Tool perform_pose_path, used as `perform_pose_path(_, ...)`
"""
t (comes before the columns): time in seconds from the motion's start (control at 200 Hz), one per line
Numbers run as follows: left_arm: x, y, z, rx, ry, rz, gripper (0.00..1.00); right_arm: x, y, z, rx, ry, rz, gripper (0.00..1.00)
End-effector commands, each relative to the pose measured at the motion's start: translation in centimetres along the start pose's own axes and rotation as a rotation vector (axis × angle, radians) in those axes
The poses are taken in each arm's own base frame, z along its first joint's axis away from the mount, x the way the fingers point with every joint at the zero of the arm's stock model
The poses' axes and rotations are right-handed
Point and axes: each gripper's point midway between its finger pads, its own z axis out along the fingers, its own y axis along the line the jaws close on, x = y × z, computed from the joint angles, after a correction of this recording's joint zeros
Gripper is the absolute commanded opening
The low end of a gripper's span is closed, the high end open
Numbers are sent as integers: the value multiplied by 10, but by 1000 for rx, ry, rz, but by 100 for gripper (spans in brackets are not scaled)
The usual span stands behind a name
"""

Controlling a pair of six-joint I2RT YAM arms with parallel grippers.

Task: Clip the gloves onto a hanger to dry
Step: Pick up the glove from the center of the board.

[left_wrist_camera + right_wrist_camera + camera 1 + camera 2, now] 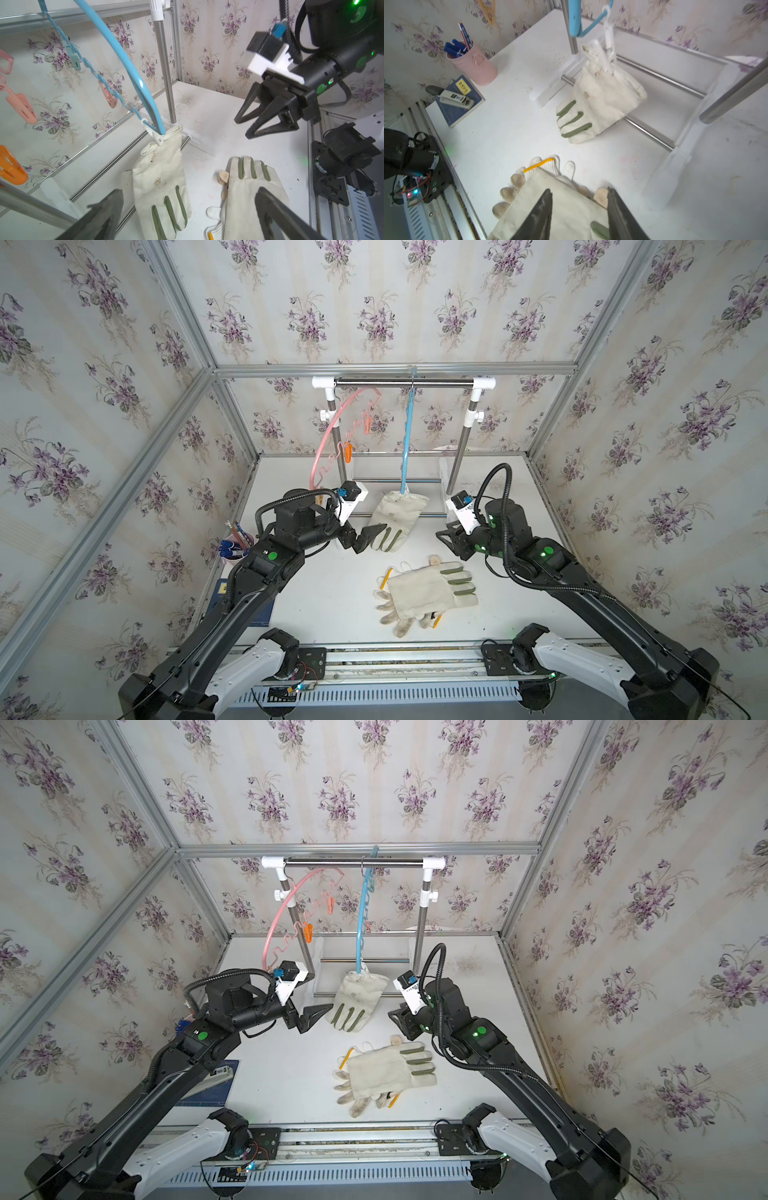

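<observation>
left gripper (189, 193) stood wide open beside the canvas glove (395, 518) clipped to the blue hanger (406, 439); right gripper (579, 190) hung half open (gripping nothing) near the glove pile (428, 593).

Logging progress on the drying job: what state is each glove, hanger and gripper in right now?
Hung canvas glove: clipped by its cuff, hanging.
Blue hanger: on the rail, holding that glove.
Pink hanger: clips empty.
Top canvas glove: flat on the table, unclipped.
Knit gloves: under it, unclipped.
Left gripper: open, empty.
Right gripper: open, empty, over the top canvas glove.
</observation>
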Motion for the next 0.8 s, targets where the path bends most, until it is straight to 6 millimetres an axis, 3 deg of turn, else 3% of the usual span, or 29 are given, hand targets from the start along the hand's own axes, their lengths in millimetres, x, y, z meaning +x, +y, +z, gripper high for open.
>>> perform_pose_path(0.0,-13,-5,-3,27,-51,19,100,36,33,16,-99,145,-64,42)
perform_pose_path(0.14,-6,-10,-17,11,-4,9,100,61,78,26,-119,196,-231,42)
perform_pose_path(0.435,-2,14,-65,-277,-62,-101,100,101,131,34,-120,231,-490,41)
perform_pose_path(0.565,3,27,-86,-411,-79,-128,100,123,145,43,-153,308,-559,41)
perform_pose_path(0.794,6,29,-109,-490,-90,-132,100,154,159,56,-172,411,-653,44)
